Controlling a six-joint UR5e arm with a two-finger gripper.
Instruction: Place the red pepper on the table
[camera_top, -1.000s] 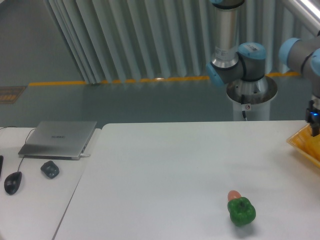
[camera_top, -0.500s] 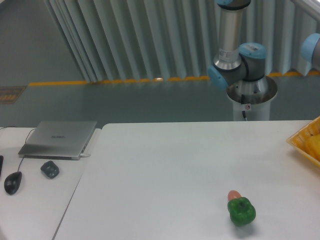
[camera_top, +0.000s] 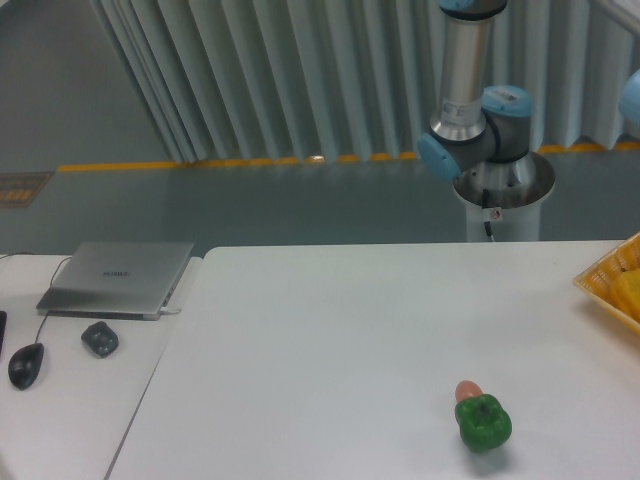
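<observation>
The red pepper is not in view. The large white table (camera_top: 330, 340) fills the lower middle and right of the view. A green bell pepper (camera_top: 484, 423) lies near the table's front right, with a small orange-pink round thing (camera_top: 467, 390) touching its far side. The arm's base and lower joints (camera_top: 478, 140) show behind the table, and part of its forearm and a blue joint at the top right. The gripper is out of the frame past the right edge.
A yellow basket (camera_top: 613, 288) juts in at the right edge of the table, holding something yellow. The adjoining white desk (camera_top: 70, 400) on the left bears a closed laptop (camera_top: 118, 277), a black mouse (camera_top: 26, 364) and a small dark object (camera_top: 100, 338).
The gripper, seen a second ago at the right edge above the basket, has moved out of the frame to the right. The peppers and desk items have not moved.
</observation>
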